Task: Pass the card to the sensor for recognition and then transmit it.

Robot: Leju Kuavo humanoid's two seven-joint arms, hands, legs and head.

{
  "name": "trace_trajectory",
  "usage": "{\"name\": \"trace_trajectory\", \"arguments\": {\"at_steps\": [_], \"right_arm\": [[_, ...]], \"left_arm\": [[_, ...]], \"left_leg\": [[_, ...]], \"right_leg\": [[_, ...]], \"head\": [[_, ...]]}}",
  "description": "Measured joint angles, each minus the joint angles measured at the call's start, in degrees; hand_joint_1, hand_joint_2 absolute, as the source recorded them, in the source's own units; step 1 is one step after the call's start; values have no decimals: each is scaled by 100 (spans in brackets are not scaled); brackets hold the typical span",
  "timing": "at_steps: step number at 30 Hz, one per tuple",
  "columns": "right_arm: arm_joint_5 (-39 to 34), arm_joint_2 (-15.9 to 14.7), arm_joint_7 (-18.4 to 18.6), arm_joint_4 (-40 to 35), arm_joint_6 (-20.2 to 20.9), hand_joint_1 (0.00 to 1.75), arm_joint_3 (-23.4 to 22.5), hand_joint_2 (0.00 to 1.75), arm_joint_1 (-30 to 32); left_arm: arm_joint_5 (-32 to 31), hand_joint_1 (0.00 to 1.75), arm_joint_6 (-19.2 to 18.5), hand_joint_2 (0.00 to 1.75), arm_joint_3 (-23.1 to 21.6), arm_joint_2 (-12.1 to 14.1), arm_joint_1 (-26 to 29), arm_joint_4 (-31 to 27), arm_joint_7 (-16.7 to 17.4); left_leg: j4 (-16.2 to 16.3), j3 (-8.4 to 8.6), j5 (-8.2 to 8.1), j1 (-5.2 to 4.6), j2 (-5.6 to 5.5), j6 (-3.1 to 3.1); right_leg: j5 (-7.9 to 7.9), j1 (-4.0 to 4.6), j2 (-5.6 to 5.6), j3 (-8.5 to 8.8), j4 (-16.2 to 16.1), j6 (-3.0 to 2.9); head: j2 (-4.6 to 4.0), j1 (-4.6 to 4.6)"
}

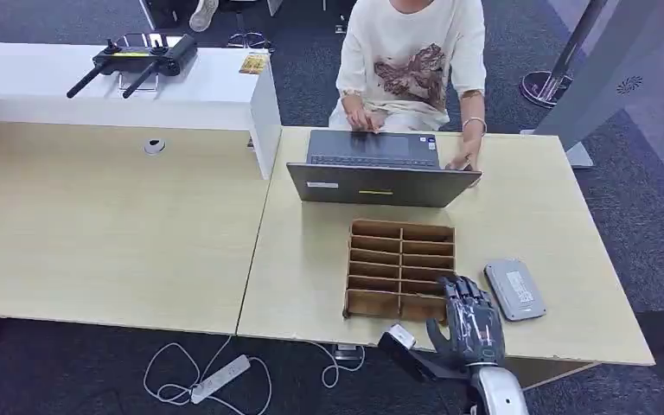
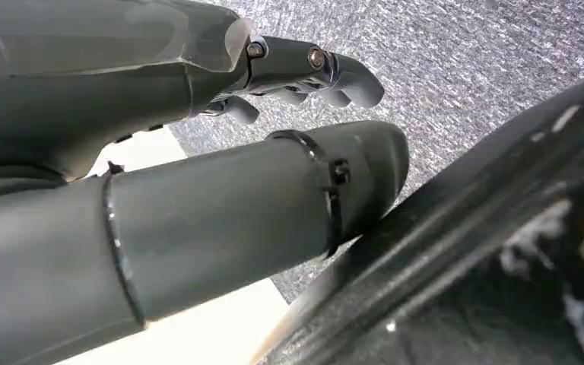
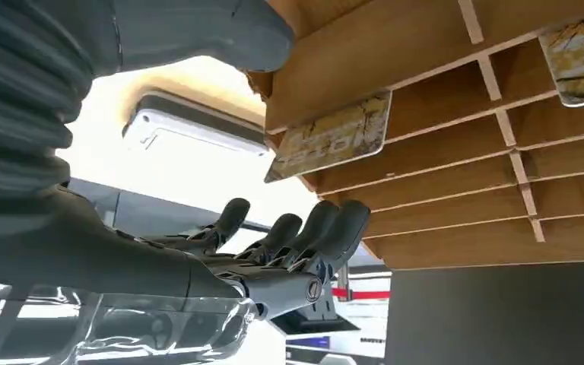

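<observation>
Where cards (image 3: 331,137) sit slotted — right hand (image 1: 471,322) hovers, holding nothing.

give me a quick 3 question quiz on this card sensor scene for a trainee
1. True or false: the right hand already holds a card.
2. The grey sensor lies on which side of the wooden rack, the robot's left or right?
3. What is the person at the table using: A) phone B) laptop C) tablet?

Key: 1 false, the card sits in a rack slot; 2 right; 3 B.
</observation>
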Motion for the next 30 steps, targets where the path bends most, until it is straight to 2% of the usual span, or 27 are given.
{"name": "trace_trajectory", "arguments": {"at_steps": [5,7,8,9,10,13,16,17,30], "right_arm": [[-9,0,0,81,2,70,15,175,-93],[-9,0,-13,122,0,82,24,175,-135],[-9,0,-20,144,0,82,28,175,-154],[-11,0,-20,168,0,115,37,175,-173],[-11,0,-20,188,0,131,46,175,-189],[-15,0,-28,238,0,140,74,175,-219],[-33,0,-37,286,-4,134,105,175,-251],[-31,0,-37,299,-7,140,111,175,-266],[-37,0,-68,393,-31,134,151,175,-358]], "left_arm": [[31,0,0,0,0,2,1,0,-7],[33,0,0,0,0,4,1,0,-7],[37,0,0,0,0,4,1,0,-9],[37,0,0,0,0,4,1,0,-9],[37,0,0,0,0,7,1,0,-11],[48,0,0,0,0,7,1,0,-15],[57,0,0,0,0,7,3,0,-17],[61,0,0,0,2,9,2,0,-24],[96,0,0,0,0,13,6,0,-52]], "left_leg": [[0,0,0,0,0,0],[0,0,0,0,0,0],[0,0,0,0,0,0],[0,0,0,0,-1,0],[0,0,0,0,0,0],[0,0,0,0,0,0],[0,0,0,0,0,0],[0,0,0,0,0,0],[0,0,0,0,0,0]], "right_leg": [[0,0,0,0,0,0],[0,0,0,0,0,0],[0,0,0,0,0,0],[0,0,0,0,0,0],[0,0,0,0,0,0],[0,0,0,0,0,0],[0,0,0,0,0,0],[0,0,0,0,0,0],[0,0,0,0,0,0]], "head": [[0,0],[0,0],[0,0],[0,0],[0,0],[0,0],[0,0],[0,0],[0,0]]}}
